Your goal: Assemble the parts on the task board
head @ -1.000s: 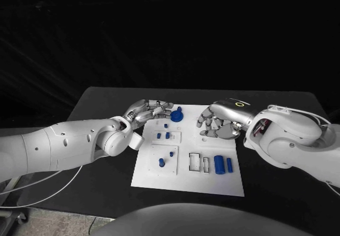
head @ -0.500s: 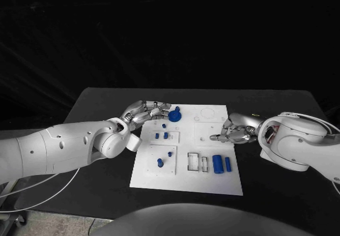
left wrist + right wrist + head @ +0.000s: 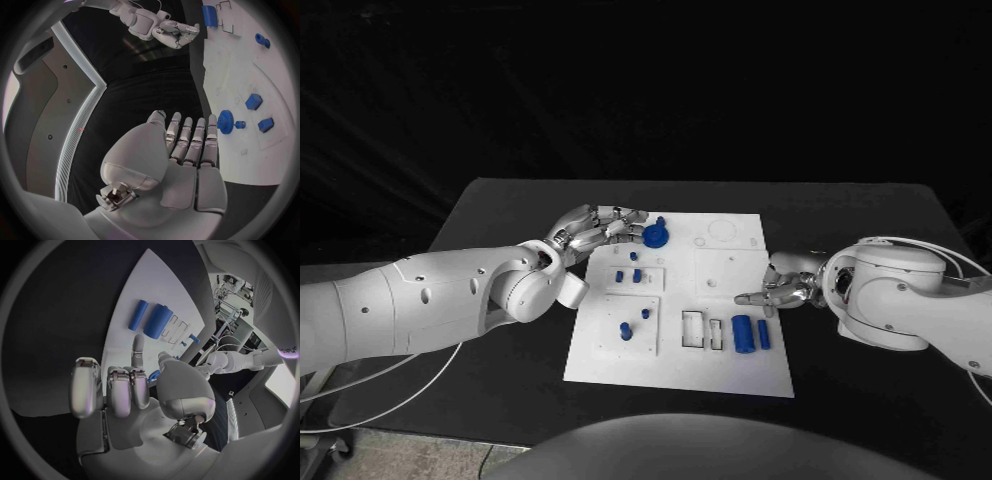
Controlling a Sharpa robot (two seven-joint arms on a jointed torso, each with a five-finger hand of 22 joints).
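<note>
The white task board (image 3: 678,352) lies mid-table. My left hand (image 3: 596,232) rests at its far left corner, fingers (image 3: 187,135) stretched out side by side and holding nothing, tips close beside the blue gear (image 3: 656,236) (image 3: 225,121). My right hand (image 3: 783,285) (image 3: 125,390) hovers at the board's right edge, most fingers curled in, one finger (image 3: 137,347) pointing out, nothing visible in it. Two blue cylinders (image 3: 743,333) (image 3: 157,321) lie side by side near it. Small blue pieces (image 3: 632,274) (image 3: 253,101) stand in the left-hand plates.
Black table (image 3: 877,230) surrounds the board, with bare room on both sides. White rectangular slots (image 3: 692,328) sit left of the cylinders. Circular outlines (image 3: 721,232) mark the board's far right corner. Both white forearms flank the board.
My right hand has drawn back from above the board's far right part to its right edge, nearer my body. The left hand has stayed by the gear.
</note>
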